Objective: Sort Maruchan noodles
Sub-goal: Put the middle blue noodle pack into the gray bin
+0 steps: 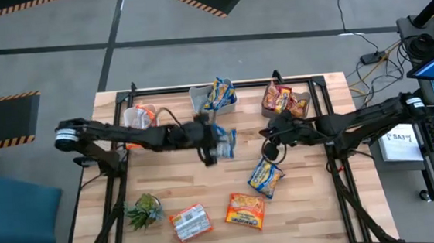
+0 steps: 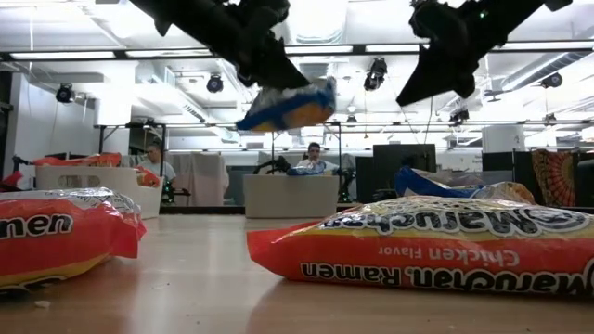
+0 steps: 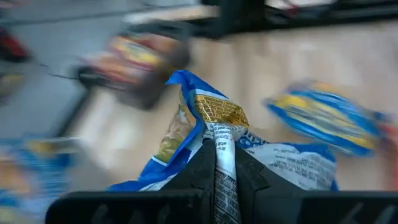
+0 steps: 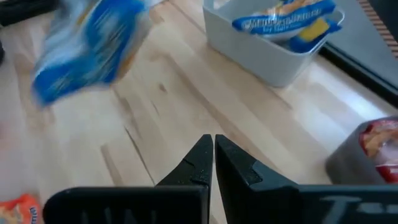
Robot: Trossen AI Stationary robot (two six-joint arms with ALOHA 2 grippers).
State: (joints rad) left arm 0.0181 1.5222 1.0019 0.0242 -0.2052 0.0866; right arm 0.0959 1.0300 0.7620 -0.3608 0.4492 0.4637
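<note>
My left gripper (image 1: 210,147) is over the table's middle, shut on a blue-and-yellow noodle packet (image 1: 226,142) that is lifted clear (image 2: 288,105). My right gripper (image 1: 269,142) hovers just right of it, shut and empty (image 4: 213,155), well above the wood. Lying flat on the table are another blue-and-yellow packet (image 1: 266,177), a red-and-orange one (image 1: 245,211) and a white-with-red one (image 1: 190,223). At the far edge a grey bin (image 1: 213,97) holds blue packets, a second bin (image 1: 284,101) holds red ones, and a clear bin (image 1: 139,116) has orange ones. My left gripper pinches the blue-and-yellow packet between its two fingers at a crinkled edge (image 3: 221,134), where the plastic bunches into a fold. The packet sticks out past the fingertips, tilted, lifted clear of the table (image 2: 288,105).
A small green plant (image 1: 144,210) stands near the table's near left corner. The three bins line the far edge. Bare wood lies between the bins and the loose packets. Black frame rails run along both table sides. People sit in the room beyond the table.
</note>
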